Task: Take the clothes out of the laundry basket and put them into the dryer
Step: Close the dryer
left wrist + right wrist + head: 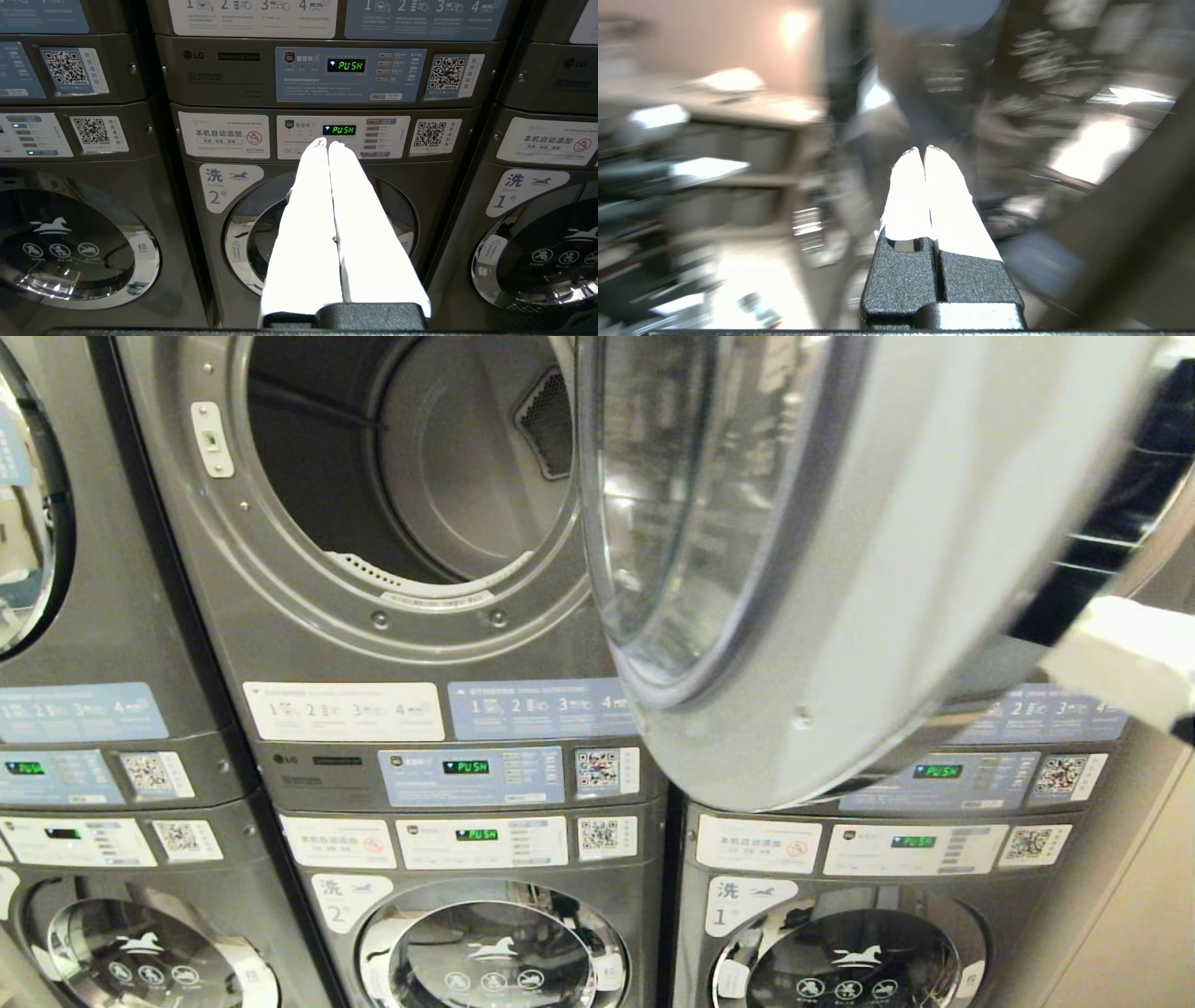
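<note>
Head view: you see the dryer (pixel 411 476) at 11 o'clock, drum bare, its door (pixel 822 551) swung wide toward 2 o'clock; the right gripper (pixel 1134 658) shows at 3 o'clock beside the door's edge. Left wrist view: the left gripper (pixel 327 142), fingers pressed together and holding nothing, points at washer 2 (pixel 243 233). Right wrist view: your right fingers (pixel 908 186) meet, gripping nothing, against blurred surroundings.

We see the dryer (pixel 411 495) of tower 2 with its drum open and bare inside. Its chrome-ringed door (pixel 803 560) swings out to the right. Our right gripper (pixel 1130 658), white-fingered, sits at the door's right edge. Below, green PUSH displays (pixel 465 766) glow above the washers (pixel 490 947).
</note>
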{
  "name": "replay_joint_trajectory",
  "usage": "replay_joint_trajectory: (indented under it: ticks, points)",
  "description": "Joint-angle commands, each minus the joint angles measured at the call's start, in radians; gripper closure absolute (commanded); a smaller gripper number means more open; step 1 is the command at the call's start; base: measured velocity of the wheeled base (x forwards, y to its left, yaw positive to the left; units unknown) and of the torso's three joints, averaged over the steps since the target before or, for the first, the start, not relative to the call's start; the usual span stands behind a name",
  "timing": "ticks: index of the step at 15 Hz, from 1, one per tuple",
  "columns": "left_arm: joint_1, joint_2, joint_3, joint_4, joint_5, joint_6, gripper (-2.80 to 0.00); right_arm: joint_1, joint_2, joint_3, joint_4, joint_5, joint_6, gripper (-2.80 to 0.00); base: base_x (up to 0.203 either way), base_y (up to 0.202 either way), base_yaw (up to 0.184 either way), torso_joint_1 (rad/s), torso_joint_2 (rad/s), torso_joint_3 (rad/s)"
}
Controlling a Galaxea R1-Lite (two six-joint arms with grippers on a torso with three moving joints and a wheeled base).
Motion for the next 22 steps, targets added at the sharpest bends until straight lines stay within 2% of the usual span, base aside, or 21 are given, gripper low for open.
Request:
replay_joint_trajectory:
  ticks: [1, 2, 3, 5, 7, 8, 10, 13, 16, 18, 21, 22]
  points:
    - [0.002, -0.001, 0.000, 0.000, 0.000, 0.000, 0.00, 0.180, -0.019, 0.008, 0.041, 0.004, -0.023, 0.00, 0.000, 0.000, 0.000, 0.000, 0.00, 0.000]
    - [0.002, 0.000, 0.000, 0.000, 0.000, 0.000, 0.00, 0.248, -0.027, 0.017, 0.099, 0.001, -0.060, 0.00, 0.000, 0.000, 0.000, 0.000, 0.00, 0.000]
    - [0.002, 0.000, 0.000, 0.000, 0.000, 0.001, 0.00, 0.282, -0.031, 0.025, 0.144, -0.022, -0.085, 0.00, 0.000, 0.000, 0.000, 0.000, 0.00, 0.000]
    - [0.002, 0.000, 0.000, 0.000, 0.000, 0.001, 0.00, 0.270, -0.031, 0.024, 0.166, -0.158, -0.069, 0.00, 0.000, 0.000, 0.000, 0.000, 0.00, 0.000]
    - [0.002, 0.000, 0.000, 0.000, 0.000, 0.001, 0.00, 0.210, -0.035, 0.039, 0.165, -0.378, 0.031, 0.00, 0.000, 0.000, 0.000, 0.000, 0.00, 0.000]
    - [0.002, 0.000, 0.000, 0.000, 0.000, 0.001, 0.00, 0.156, -0.046, 0.079, 0.164, -0.452, 0.054, 0.00, 0.000, 0.000, 0.000, 0.000, 0.00, 0.000]
    - [0.002, 0.000, 0.000, 0.000, -0.002, 0.003, 0.00, 0.036, -0.103, 0.221, 0.170, -0.516, 0.066, 0.00, 0.000, 0.000, 0.000, 0.000, 0.00, 0.000]
    - [0.002, 0.000, 0.000, 0.000, -0.001, 0.003, 0.00, -0.087, -0.208, 0.459, 0.173, -0.537, 0.061, 0.00, 0.000, 0.000, 0.000, 0.000, 0.00, 0.000]
    - [0.002, 0.000, 0.000, 0.000, -0.002, 0.003, 0.00, -0.110, -0.313, 0.678, 0.185, -0.536, 0.073, 0.00, 0.000, 0.000, 0.000, 0.000, 0.00, 0.000]
    - [0.002, 0.000, 0.000, -0.002, -0.002, 0.003, 0.00, -0.113, -0.416, 0.695, 0.349, -0.526, 0.083, 0.00, 0.000, 0.000, 0.000, 0.000, 0.00, 0.000]
    - [0.002, -0.002, 0.000, -0.002, 0.000, 0.003, 0.00, -0.133, -0.605, 0.652, 0.745, -0.457, 0.082, 0.00, 0.000, 0.000, 0.000, 0.000, 0.00, 0.000]
    - [0.002, -0.002, 0.000, -0.002, 0.000, 0.003, 0.00, -0.156, -0.614, 0.644, 0.778, -0.451, 0.083, 0.00, 0.000, 0.000, 0.000, 0.000, 0.00, 0.000]
